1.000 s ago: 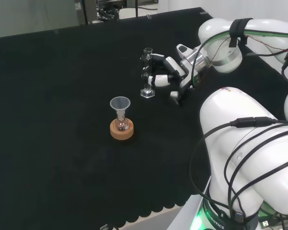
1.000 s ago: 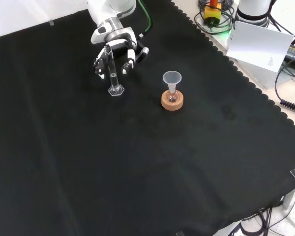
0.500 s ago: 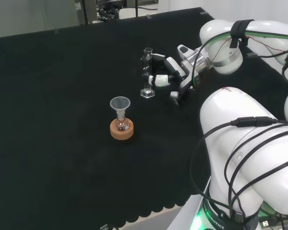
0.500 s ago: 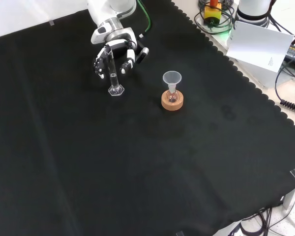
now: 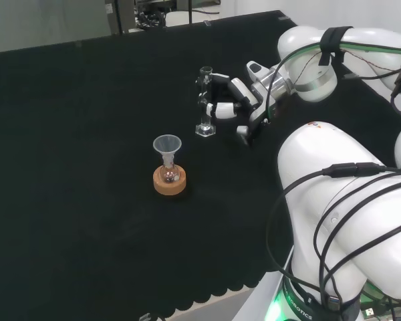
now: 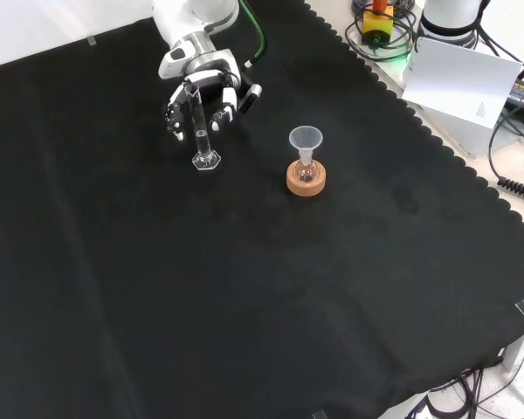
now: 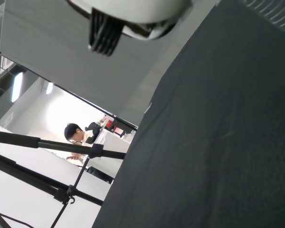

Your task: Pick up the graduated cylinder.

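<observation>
The upright graduated cylinder (image 6: pixel 197 122) (base on the table (image 6: pixel 244 288)) is between the robot hand's (image 6: pixel 203 94) curled fingers.

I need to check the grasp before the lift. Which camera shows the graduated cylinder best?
The front view: the graduated cylinder stands upright in full against the black cloth, from its hexagonal foot up to the robot hand curled around it. In the head view, fingers partly cover its tube. The wrist view looks across cloth toward the room.

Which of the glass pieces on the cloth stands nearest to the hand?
The graduated cylinder, tall and narrow on a hexagonal foot, right at the hand. The funnel sits apart, in a flask on a cork ring.
</observation>
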Action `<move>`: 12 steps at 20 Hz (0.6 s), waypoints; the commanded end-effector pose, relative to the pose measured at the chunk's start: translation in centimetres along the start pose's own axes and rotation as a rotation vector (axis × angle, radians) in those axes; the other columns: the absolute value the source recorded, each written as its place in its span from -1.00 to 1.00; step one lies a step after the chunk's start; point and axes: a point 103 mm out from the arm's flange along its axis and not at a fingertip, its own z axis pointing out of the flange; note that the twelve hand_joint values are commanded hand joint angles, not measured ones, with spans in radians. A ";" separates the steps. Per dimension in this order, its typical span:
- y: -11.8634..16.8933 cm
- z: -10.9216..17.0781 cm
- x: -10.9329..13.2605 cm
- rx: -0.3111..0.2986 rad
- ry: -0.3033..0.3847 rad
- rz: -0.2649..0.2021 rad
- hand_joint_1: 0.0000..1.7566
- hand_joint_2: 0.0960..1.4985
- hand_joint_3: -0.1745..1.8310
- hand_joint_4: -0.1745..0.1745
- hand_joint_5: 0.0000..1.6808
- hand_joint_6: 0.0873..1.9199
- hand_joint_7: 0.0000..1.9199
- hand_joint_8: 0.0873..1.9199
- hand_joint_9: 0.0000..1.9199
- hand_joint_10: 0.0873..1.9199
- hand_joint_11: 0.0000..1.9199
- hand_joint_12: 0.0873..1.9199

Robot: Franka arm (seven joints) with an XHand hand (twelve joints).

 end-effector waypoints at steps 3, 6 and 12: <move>0.1 0.0 -0.1 0.008 0.008 0.005 0.31 -0.18 -0.11 -0.04 -0.33 -0.40 -0.37 -0.44 -0.11 -0.60 -0.37 0.21; 0.1 -0.1 -0.2 0.005 0.010 0.002 0.32 -0.15 -0.11 -0.05 -0.33 -0.38 -0.37 -0.44 -0.10 -0.61 -0.34 0.19; 0.1 0.2 -0.3 0.013 0.012 -0.004 0.35 -0.10 -0.11 -0.07 -0.34 -0.36 -0.38 -0.43 -0.08 -0.62 -0.30 0.17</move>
